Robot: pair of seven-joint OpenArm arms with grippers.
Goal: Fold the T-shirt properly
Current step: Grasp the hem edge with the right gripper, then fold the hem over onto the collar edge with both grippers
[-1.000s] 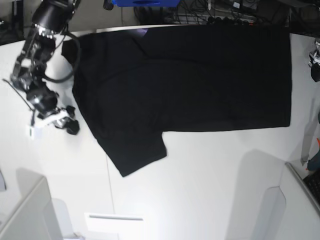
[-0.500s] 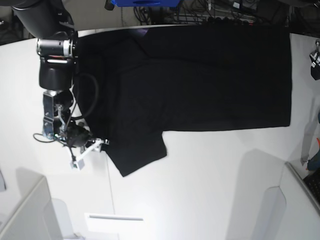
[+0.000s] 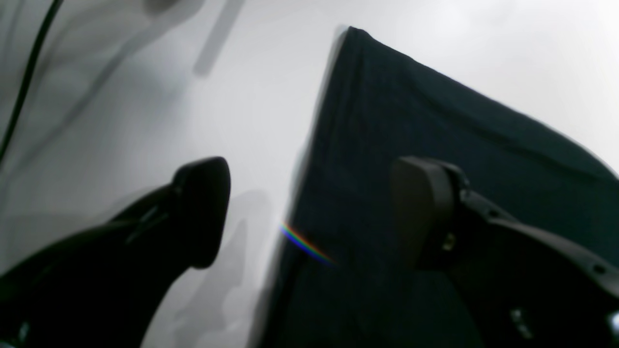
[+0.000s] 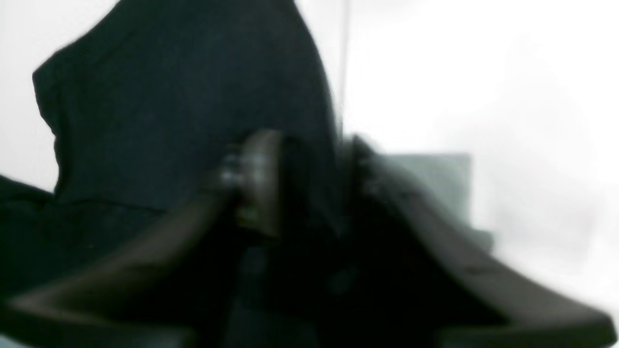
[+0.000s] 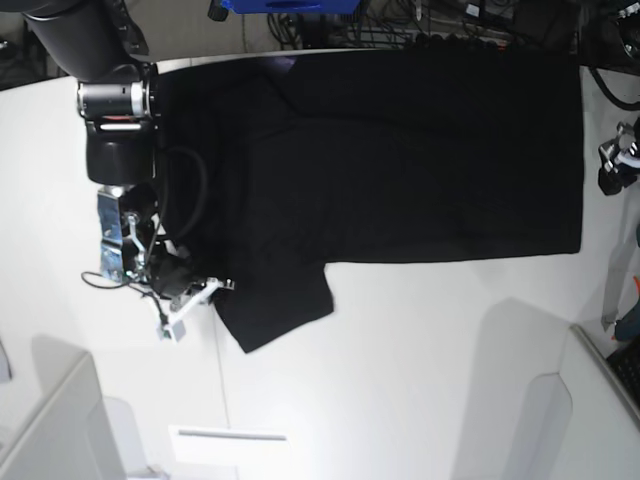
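Observation:
The black T-shirt [image 5: 400, 150] lies spread flat on the white table [image 5: 400, 350], plain side up, with one short sleeve [image 5: 280, 310] pointing toward the front. At that sleeve's left edge, my right gripper [image 5: 218, 287] is closing its fingers on the cloth. The blurred right wrist view shows the gripper [image 4: 309, 183] with a fold of the T-shirt [image 4: 169, 96] between its open pads. My left gripper [image 5: 608, 170] hovers at the shirt's right edge. In the left wrist view it [image 3: 312, 212] stands open, straddling the T-shirt [image 3: 411, 111] border near a corner.
Cables [image 5: 450, 25] and a blue object [image 5: 290, 5] lie beyond the table's far edge. Grey panels stand at the front left [image 5: 50, 420] and front right [image 5: 590, 400]. A seam in the table [image 5: 222, 380] runs to the front.
The right arm swung from the left of the shirt to the front sleeve, and its fingers began closing on the sleeve edge. The left gripper came closer to the shirt's right edge and opened.

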